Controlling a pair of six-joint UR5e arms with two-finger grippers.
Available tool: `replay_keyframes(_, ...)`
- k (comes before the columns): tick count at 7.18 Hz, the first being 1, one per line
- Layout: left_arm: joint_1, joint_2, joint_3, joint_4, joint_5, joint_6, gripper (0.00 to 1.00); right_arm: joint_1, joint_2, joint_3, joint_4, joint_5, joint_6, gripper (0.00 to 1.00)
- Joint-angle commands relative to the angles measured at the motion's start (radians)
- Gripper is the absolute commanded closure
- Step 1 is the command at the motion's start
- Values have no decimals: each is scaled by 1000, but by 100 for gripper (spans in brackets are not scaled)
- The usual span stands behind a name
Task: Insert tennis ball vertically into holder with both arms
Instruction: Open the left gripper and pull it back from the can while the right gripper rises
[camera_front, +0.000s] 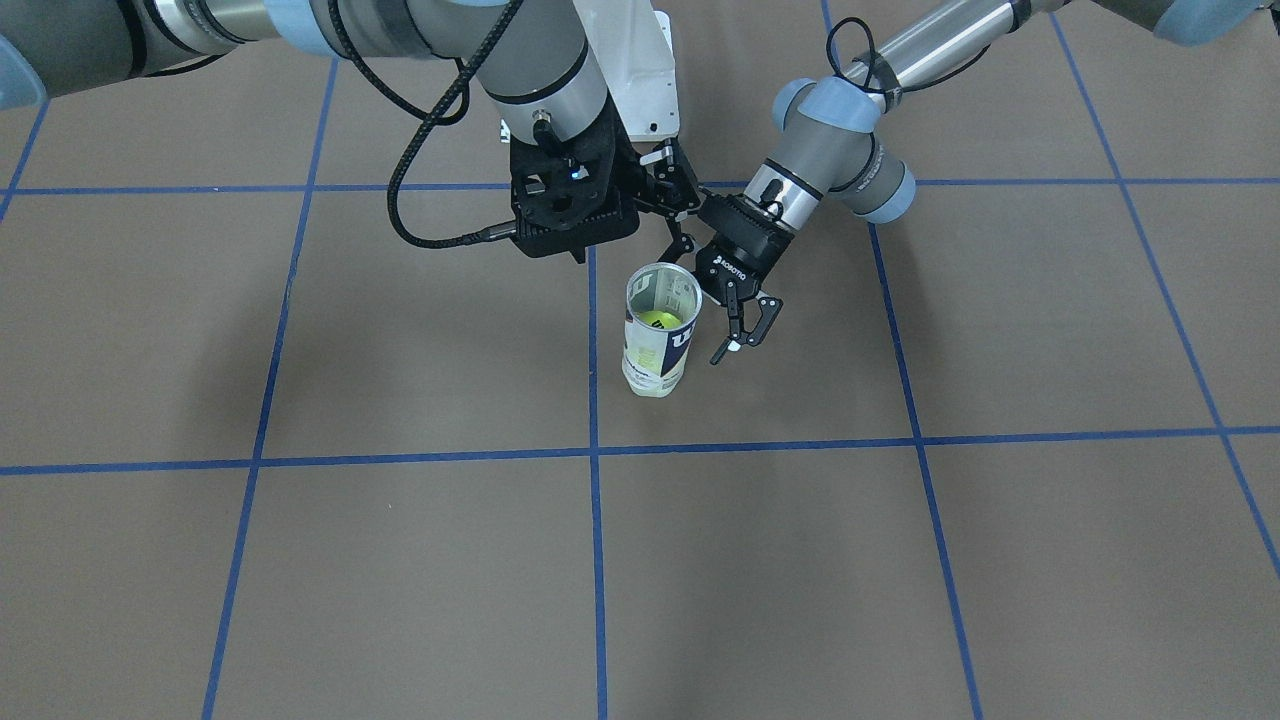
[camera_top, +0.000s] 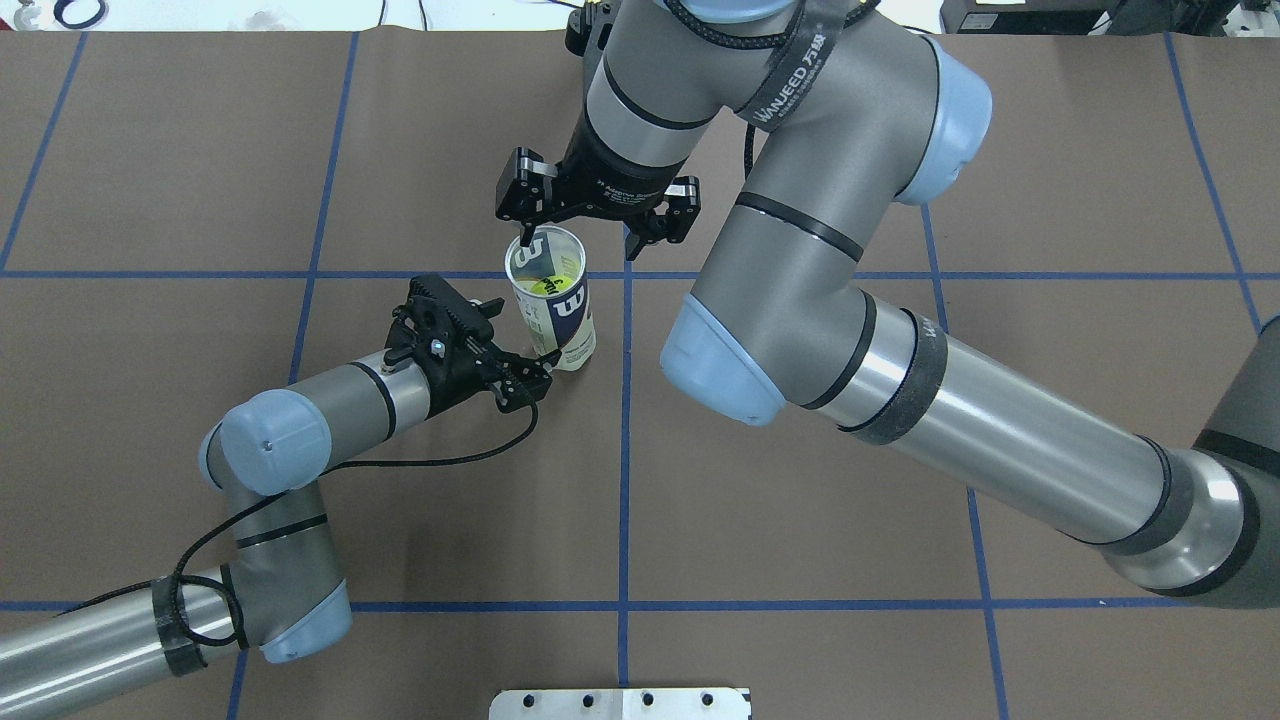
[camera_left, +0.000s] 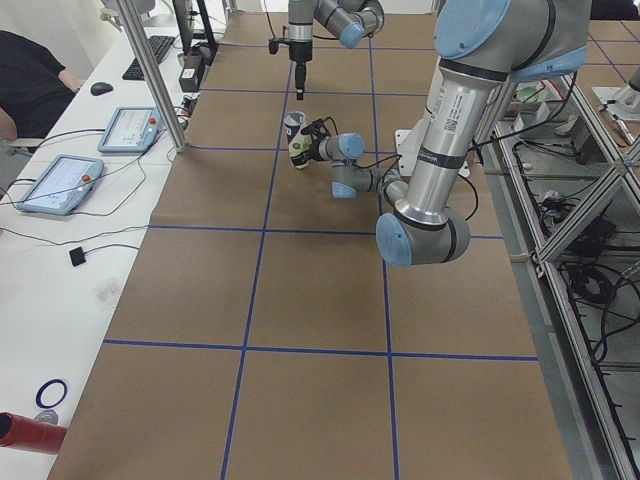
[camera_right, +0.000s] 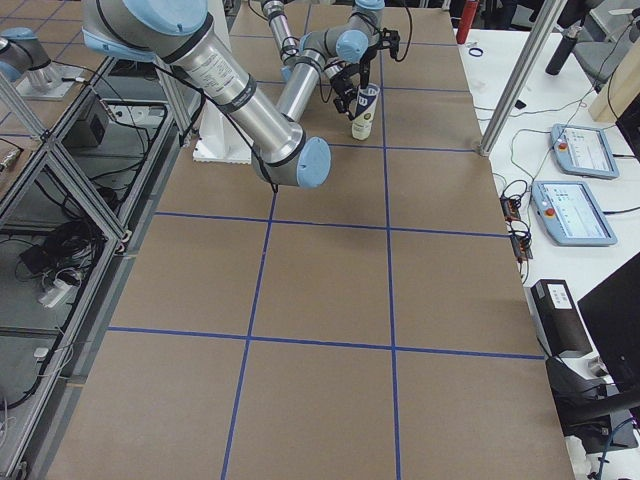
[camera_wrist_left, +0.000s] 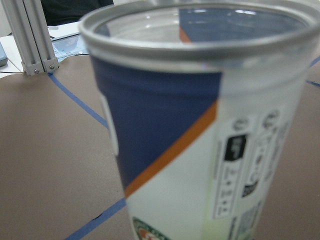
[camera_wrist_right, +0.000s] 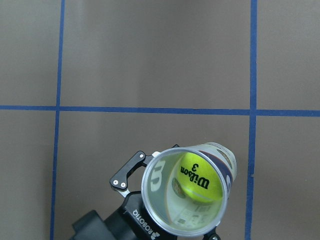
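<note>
Status, read from the operators' side of the table (camera_front: 400, 560) inward:

1. The can (camera_front: 658, 345) stood upright on the table, just beside a blue tape line (camera_front: 594, 420), with its mouth open to the top. The ball (camera_wrist_right: 200, 175) lay at the bottom, visible through the mouth in the right wrist view.
2. The left gripper (camera_front: 745, 332) sat low beside the can at label height, its jaws spread and holding nothing. The front view showed a slim gap between the nearer fingertip and the can wall. Whether the other finger touched the can could not be told.
3. The right gripper (camera_top: 580, 242) hung above and just behind the mouth, jaws wide apart and empty.
4. The white pedestal (camera_front: 645, 80) stood beyond both grippers, well apart from the can.

Assessment: insertion appeared done, and the step in hand looked like the withdrawal of both arms.

A clean withdrawal would have called for the following:
- Both sets of jaws fully spread throughout.
- The right gripper raised straight up until its fingertips cleared the rim, and only then moved sideways.
- The left gripper backed out along its own axis, away from the can, with no sideways sweep.
- Slow motion: the can looked tall, light and narrow-footed, so a brush near the rim would likely have tipped it
</note>
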Motion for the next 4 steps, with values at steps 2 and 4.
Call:
replay_keyframes(2, 2, 149, -141, 0, -74, 0, 1, 23, -6, 16, -3, 27, -1, 1)
replay_keyframes(4, -14, 294, -273, 0, -188, 0, 1, 54, -44, 54, -6, 50, -2, 1)
